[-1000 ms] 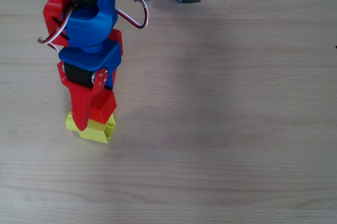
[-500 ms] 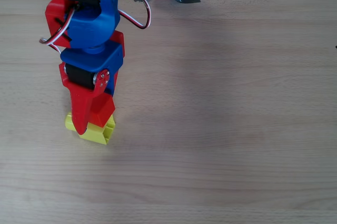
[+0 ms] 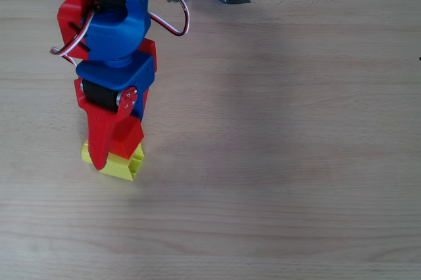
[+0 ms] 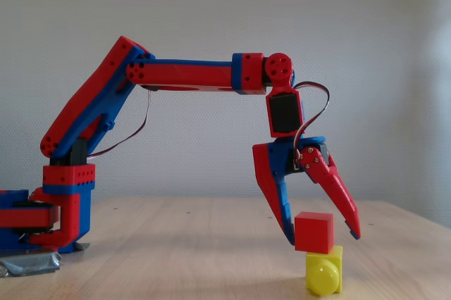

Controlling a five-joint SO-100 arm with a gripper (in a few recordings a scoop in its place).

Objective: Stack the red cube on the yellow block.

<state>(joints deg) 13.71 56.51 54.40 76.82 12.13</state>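
We see the red cube (image 4: pixel 313 232) sitting on top of the yellow block (image 4: pixel 325 270) in the fixed view, its lower face touching the block's top, set a little toward the left of the block so that its left edge overhangs slightly. The yellow block rests on the wooden table (image 4: pixel 176 244), its round stub facing the camera. From overhead, the red cube (image 3: pixel 126 137) lies over the upper part of the yellow block (image 3: pixel 123 165), and part of both is hidden beneath the arm.

Around the cube we find the gripper (image 4: pixel 323 234), pointing down with its jaws spread apart. The left finger's tip stands right at the cube's left face, while the right finger's tip hangs clear of the cube's right side, so the cube is not clamped. In the overhead view the gripper (image 3: pixel 112 152) partly covers the stack from above.

The red and blue arm (image 4: pixel 190 75) reaches from its base (image 4: pixel 56 208) at the left, where grey tape (image 4: pixel 28 263) lies on the table.
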